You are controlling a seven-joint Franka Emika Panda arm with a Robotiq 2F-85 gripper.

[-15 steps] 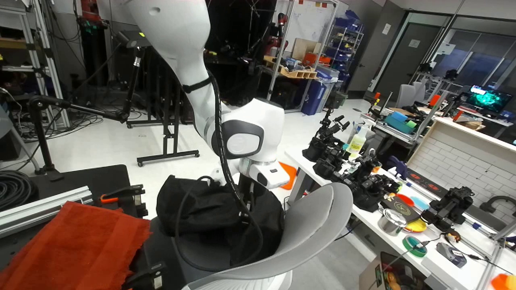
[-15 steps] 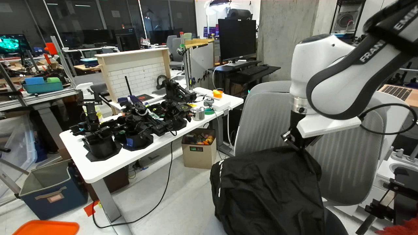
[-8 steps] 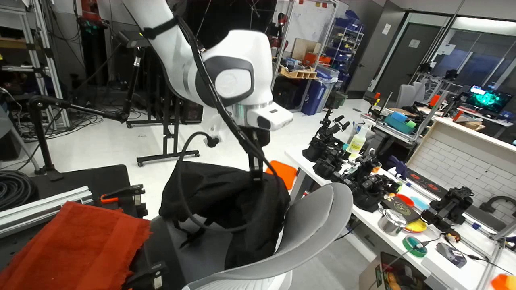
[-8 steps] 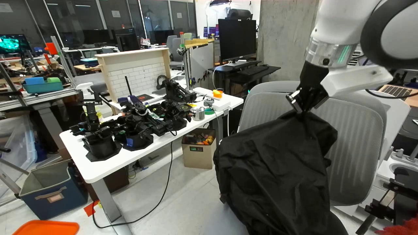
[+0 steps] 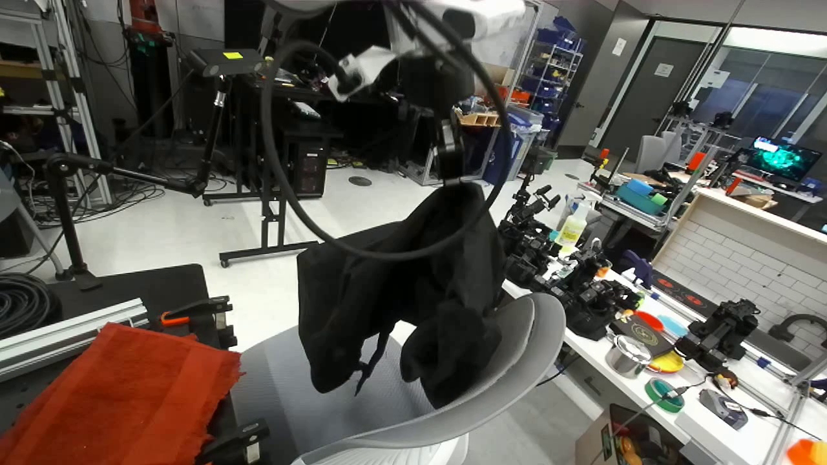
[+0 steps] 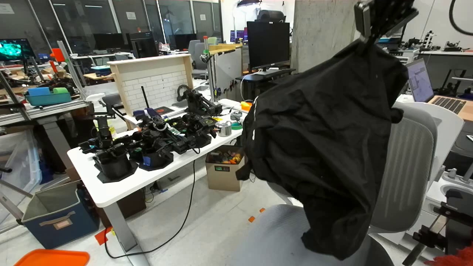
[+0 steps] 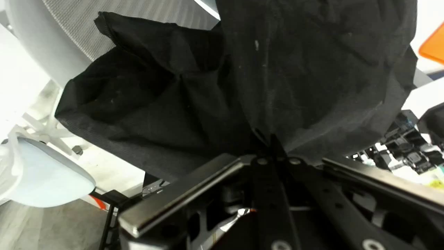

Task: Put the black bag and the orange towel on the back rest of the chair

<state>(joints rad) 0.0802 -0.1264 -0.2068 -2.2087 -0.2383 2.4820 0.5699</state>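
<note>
The gripper (image 5: 452,181) is pointing down, pinching the black bag (image 6: 321,125) near the back rest (image 6: 410,166). Both are hanging higher now.

black table (image 5: 177,283): orange towel (image 5: 129,394), metal rail (image 5: 72,340), coiled cable (image 5: 33,303) | white table (image 6: 87,174): black devices (image 6: 153,161), pot (image 6: 224,130)

In an exterior view you peer down over the back rest (image 5: 523,369), near. In an exterior view you face its front across the seat (image 6: 273,236), bag (image 6: 317,136) close. Both exterior views share seat, bag, table (image 6: 105,192). Wrist view: tight, down past gripper (image 7: 269,141) onto bag.
</note>
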